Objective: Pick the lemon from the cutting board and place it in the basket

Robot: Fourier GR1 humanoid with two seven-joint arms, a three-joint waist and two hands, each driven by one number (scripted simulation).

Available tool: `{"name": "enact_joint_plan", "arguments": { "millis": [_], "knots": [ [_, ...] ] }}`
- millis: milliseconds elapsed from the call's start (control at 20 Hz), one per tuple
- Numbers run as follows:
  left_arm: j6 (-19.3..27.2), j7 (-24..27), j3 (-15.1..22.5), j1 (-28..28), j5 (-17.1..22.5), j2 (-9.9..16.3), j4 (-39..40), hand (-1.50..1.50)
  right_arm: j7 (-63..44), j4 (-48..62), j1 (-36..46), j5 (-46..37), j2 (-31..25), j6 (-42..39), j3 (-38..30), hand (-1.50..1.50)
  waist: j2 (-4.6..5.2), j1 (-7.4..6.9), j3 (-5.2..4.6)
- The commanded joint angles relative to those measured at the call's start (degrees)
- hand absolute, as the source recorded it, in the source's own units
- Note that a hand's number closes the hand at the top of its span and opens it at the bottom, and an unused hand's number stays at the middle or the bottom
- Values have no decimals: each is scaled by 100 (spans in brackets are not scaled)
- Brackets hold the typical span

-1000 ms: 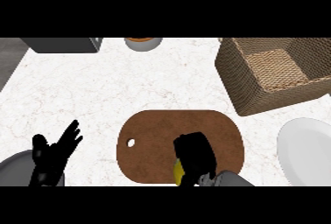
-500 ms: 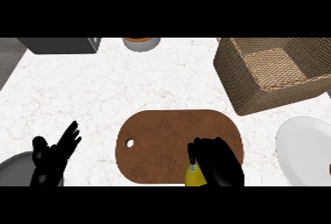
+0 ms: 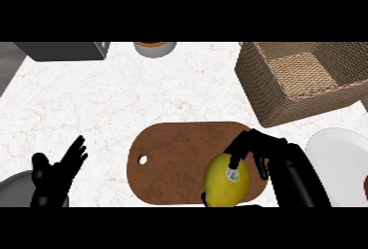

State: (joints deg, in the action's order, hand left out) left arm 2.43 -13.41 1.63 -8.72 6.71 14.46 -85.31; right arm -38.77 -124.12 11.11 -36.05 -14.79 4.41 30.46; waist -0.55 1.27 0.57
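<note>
Right hand [image 3: 277, 160] arches over the cutting board [image 3: 179, 155], fingers curled round the lemon [image 3: 229, 181].

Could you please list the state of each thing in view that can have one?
lemon: over the cutting board's near right part, right hand's fingers curled round it.
right hand: shut on the lemon.
left hand: open, resting at lower left, fingers up.
basket: upright, nothing visible inside.
cutting board: flat on the counter.
plate: at right edge, a reddish-brown thing partly visible on it.
</note>
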Motion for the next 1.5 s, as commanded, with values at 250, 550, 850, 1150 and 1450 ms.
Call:
{"name": "enact_joint_plan", "arguments": {
  "millis": [250,550,850,1150,1450],
  "knots": [
    [-111,-58,10,69,-39,-83,591,0,-1383,-684,1387,1440,-490,-970,-2632,150,62,-104,-65],
    [62,-305,95,500,-242,-198,696,0,-1581,433,2635,2197,-1043,-1308,-3787,150,70,-120,-63],
    [-184,-123,48,-25,-100,-161,373,0,-693,1898,2824,2334,-1508,-1558,-4246,150,76,-200,-56],
    [-298,-163,-39,-21,-74,-100,376,0,258,2985,2962,1867,-1523,-1387,-4082,150,80,-219,-58],
    [-222,-4,75,-123,-264,-247,428,0,1398,4494,3203,2008,-1646,-1352,-4433,150,87,-233,-56]
  ]
}}
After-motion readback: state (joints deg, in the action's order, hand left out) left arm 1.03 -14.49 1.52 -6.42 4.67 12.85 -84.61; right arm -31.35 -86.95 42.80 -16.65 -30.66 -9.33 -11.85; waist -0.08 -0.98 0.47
